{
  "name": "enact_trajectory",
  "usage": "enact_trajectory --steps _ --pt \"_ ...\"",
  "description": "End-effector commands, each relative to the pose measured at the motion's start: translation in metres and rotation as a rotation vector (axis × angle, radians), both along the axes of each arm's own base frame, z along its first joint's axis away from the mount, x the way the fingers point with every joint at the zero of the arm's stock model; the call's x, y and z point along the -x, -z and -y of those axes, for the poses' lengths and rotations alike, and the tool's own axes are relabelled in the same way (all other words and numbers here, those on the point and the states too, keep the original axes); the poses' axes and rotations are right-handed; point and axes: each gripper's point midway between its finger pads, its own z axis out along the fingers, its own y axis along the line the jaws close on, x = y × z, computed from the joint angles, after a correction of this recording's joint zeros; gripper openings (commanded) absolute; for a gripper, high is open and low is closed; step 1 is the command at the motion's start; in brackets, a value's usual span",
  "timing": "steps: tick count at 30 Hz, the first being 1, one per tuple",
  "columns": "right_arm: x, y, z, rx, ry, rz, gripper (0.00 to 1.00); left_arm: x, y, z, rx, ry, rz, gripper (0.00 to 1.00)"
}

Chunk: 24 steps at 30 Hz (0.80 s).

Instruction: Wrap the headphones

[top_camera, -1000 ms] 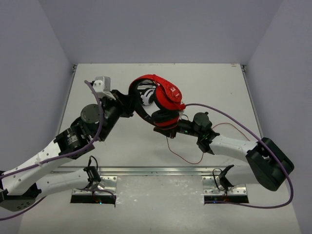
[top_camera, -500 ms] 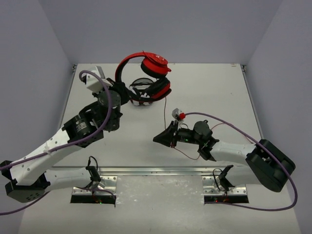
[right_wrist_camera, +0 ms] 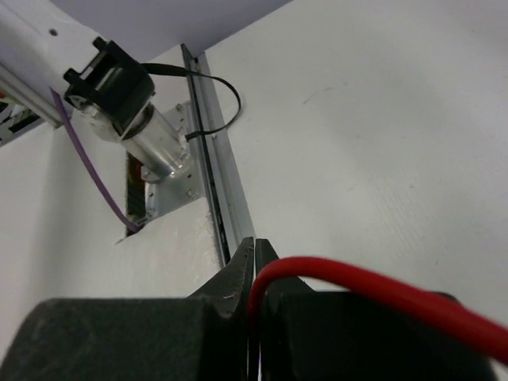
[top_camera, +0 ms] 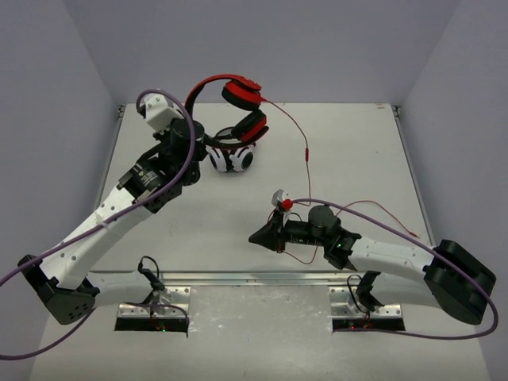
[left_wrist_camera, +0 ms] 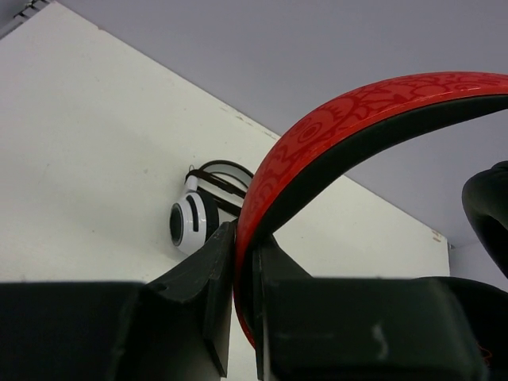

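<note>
Your left hand (left_wrist_camera: 244, 266) is pinching the headphones (top_camera: 240, 93), right hand (right_wrist_camera: 254, 266) the cable (top_camera: 306, 151). Pull too far apart and it slips out or snags.

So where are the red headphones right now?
Top view, far left-centre: the red headphones hang by their headband from the left gripper, close to the white headphones.

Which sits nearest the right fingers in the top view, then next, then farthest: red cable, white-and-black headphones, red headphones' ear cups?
1. red cable: pinched in the right fingers, near side.
2. white-and-black headphones: lying farther back, to the left.
3. red headphones' ear cups: farthest back, held up by the left fingers.
</note>
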Motion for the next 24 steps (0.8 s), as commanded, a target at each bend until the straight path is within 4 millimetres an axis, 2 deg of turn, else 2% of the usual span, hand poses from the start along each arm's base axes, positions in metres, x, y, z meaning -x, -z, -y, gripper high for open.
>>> enact_trajectory --steps 1,2,4,5,6,7,8,9,10,11,12,14,15,16,18,19,21,22,24 --pt "-0.022 0.005 0.008 0.054 0.134 0.019 0.01 -0.005 -0.049 0.003 0.154 0.039 0.149 0.00" --pt "-0.041 0.015 0.022 0.103 0.280 -0.013 0.01 -0.004 -0.045 0.007 0.151 0.063 0.142 0.00" --pt "-0.063 0.029 0.041 0.182 0.436 -0.041 0.02 0.006 -0.048 0.000 0.115 0.081 0.149 0.00" --pt "-0.076 0.041 0.057 0.248 0.536 -0.070 0.09 0.009 -0.043 -0.010 0.097 0.044 0.137 0.00" --pt "-0.078 0.043 0.062 0.264 0.557 -0.077 0.22 0.019 -0.046 -0.021 0.075 0.031 0.145 0.00" --pt "-0.075 0.051 0.068 0.295 0.557 -0.084 0.49 0.023 -0.047 -0.027 0.056 0.025 0.151 0.00" --pt "-0.070 0.050 0.066 0.288 0.524 -0.073 0.56 0.027 -0.048 -0.029 0.031 0.040 0.155 0.00" --pt "-0.055 0.040 0.059 0.243 0.431 -0.068 0.62 0.031 -0.045 -0.031 -0.059 0.077 0.144 0.00" --pt "-0.045 0.041 0.060 0.241 0.388 -0.065 0.92 0.032 -0.045 -0.027 -0.100 0.115 0.141 0.00" --pt "-0.038 0.037 0.060 0.234 0.349 -0.050 0.98 0.033 -0.041 -0.021 -0.178 0.182 0.121 0.00" --pt "-0.033 0.021 0.062 0.197 0.336 -0.023 0.99 0.033 -0.032 -0.019 -0.218 0.209 0.091 0.00" --pt "-0.030 0.017 0.072 0.215 0.344 0.008 0.99 0.037 -0.013 -0.015 -0.283 0.265 0.037 0.00" --pt "-0.029 0.011 0.074 0.210 0.343 0.037 0.99 0.042 -0.011 -0.013 -0.302 0.309 0.039 0.00" --pt "-0.027 -0.003 0.076 0.189 0.332 0.075 0.99 0.046 0.002 -0.012 -0.319 0.332 0.010 0.00" --pt "-0.025 -0.017 0.078 0.185 0.306 0.139 0.99 0.053 0.007 -0.012 -0.318 0.364 -0.005 0.00" --pt "-0.026 -0.034 0.077 0.163 0.305 0.170 0.99 0.057 0.011 -0.011 -0.324 0.387 -0.025 0.00" --pt "-0.033 -0.044 0.079 0.175 0.319 0.229 0.99 0.065 0.013 0.000 -0.312 0.470 -0.034 0.00" --pt "-0.038 -0.057 0.078 0.164 0.338 0.261 0.99 0.068 0.013 0.004 -0.308 0.507 -0.040 0.00" --pt "-0.048 -0.063 0.075 0.193 0.347 0.300 0.99 0.076 0.016 0.015 -0.287 0.583 -0.055 0.00"
